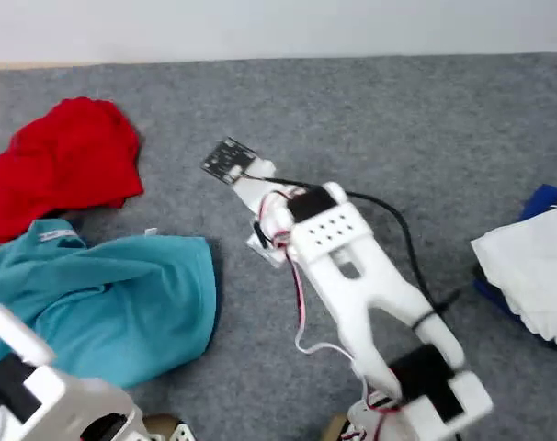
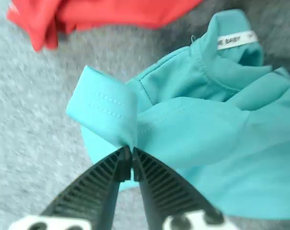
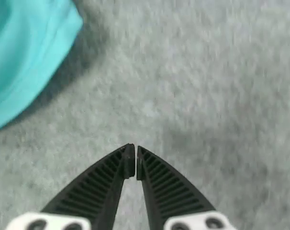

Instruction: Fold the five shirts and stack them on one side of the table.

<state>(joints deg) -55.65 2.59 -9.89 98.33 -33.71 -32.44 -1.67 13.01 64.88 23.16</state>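
Okay, L tool (image 2: 131, 162) first: its two black jaws are pinched tight together, w/ a folded edge of the teal shirt (image 2: 207, 139) caught right at the tips. That edge sticks out from the tips like a little flap w/ stitch lines on it. The rest of the teal shirt is bunched in soft lumps past the flap. I can see its collar w/ a small white label (image 2: 236, 40). Just past the teal one is the red shirt (image 2: 111, 12), also crumpled.

R tool (image 3: 133, 158): jaws closed all the way, tips touching, nothing between them. It hangs over bare gray tabletop (image 3: 207, 86). A rounded edge of the teal shirt is near it, off to one side, not touching.

From the high cam, the R arm (image 1: 352, 276) stretches from the near edge toward the middle of the tabletop. The L arm (image 1: 30, 390) is at the near left corner, right by the teal shirt. The teal shirt is spread on the left side, and the red shirt sits behind it at the far left. I can't tell if those two touch. Well apart from them, at the right edge, a white shirt (image 1: 536, 262) lies on top of a blue shirt (image 1: 542, 200), and just a bit of the blue peeks out.
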